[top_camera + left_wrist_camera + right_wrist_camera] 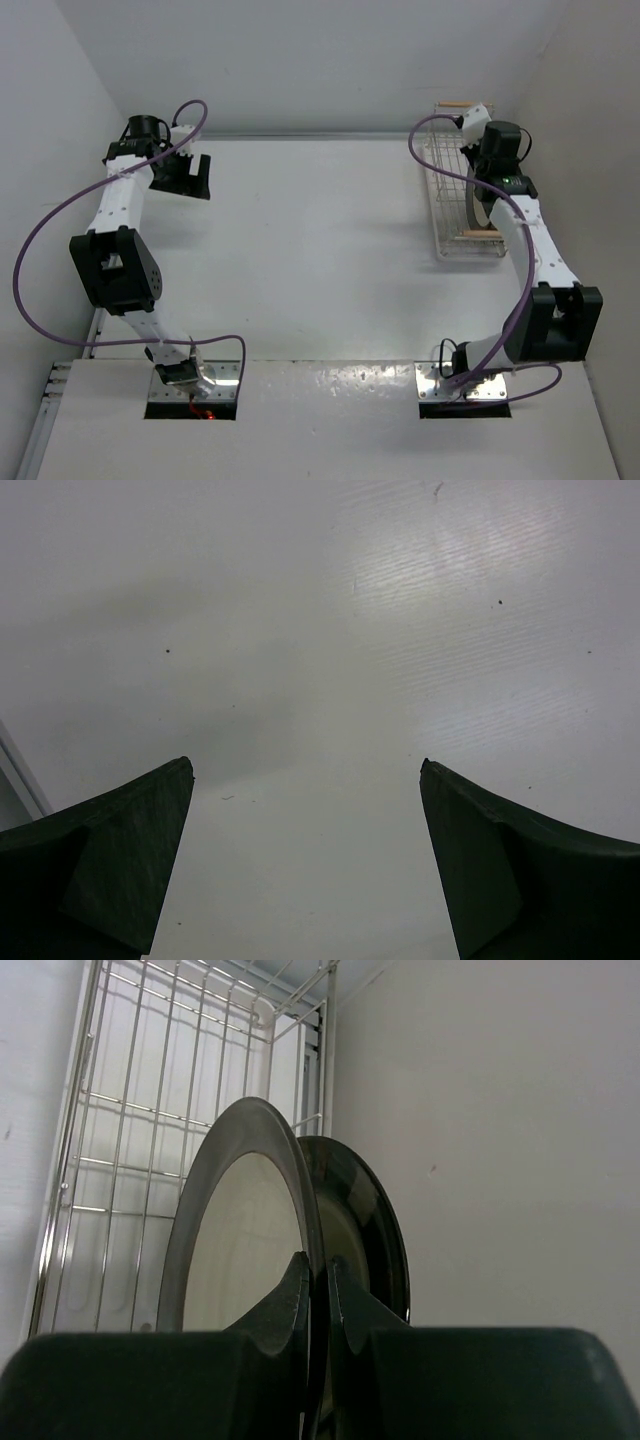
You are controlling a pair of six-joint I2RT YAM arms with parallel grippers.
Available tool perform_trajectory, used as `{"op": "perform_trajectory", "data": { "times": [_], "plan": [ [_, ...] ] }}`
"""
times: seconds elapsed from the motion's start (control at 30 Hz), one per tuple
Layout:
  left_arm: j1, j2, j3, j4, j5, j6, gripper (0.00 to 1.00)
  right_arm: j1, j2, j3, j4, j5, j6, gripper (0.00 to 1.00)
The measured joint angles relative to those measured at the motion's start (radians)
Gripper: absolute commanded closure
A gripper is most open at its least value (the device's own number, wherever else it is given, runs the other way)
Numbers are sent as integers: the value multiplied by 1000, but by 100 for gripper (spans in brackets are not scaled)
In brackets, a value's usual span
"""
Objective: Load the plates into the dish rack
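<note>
Right wrist view: the lower halves of both plates are cut off behind the dark body of the right gripper (318,1305). From this angle the rim is clear enough to read, so I can tell that the front plate (240,1240) is plain, not striped. Overhead view: the right wrist and forearm cover the middle of the dish rack (440,215), and the plates show there only as a dark curved sliver under the arm. Front plate: round, cream face, dark rim, standing on edge. Rear plate (375,1220): just behind it, also upright, with a darker, glossy rim that catches a reflection. Whether the two touch cannot be told. Both stand inside the rack, its white wires rising behind them at left, with a pale wall (500,1110) at right. The rack sits at the far right of the surface (320,230), long axis running away from the arm bases, with a light wooden handle bar (481,236) at its near end. The right arm reaches forward over the rack, its fingers (290,1300) pinching the front plate's rim from either side. The left arm bends out toward the far left corner. The left gripper (305,770) hangs over the surface, fingers spread wide, with only the surface showing between them.
</note>
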Motion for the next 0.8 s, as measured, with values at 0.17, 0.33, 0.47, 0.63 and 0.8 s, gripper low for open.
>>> {"op": "perform_trajectory", "data": {
  "times": [0.17,0.33,0.47,0.63,0.8],
  "plan": [
    [0,0,0,0,0,2,0,0,0,-21,43,18,-22,100],
    [0,0,0,0,0,2,0,0,0,-60,115,34,-40,100],
    [0,0,0,0,0,2,0,0,2,-68,127,33,-64,100],
    [0,0,0,0,0,2,0,-1,2,-71,138,6,-105,100],
    [0,0,0,0,0,3,0,-3,12,-79,137,-31,-148,100]
  ]
}}
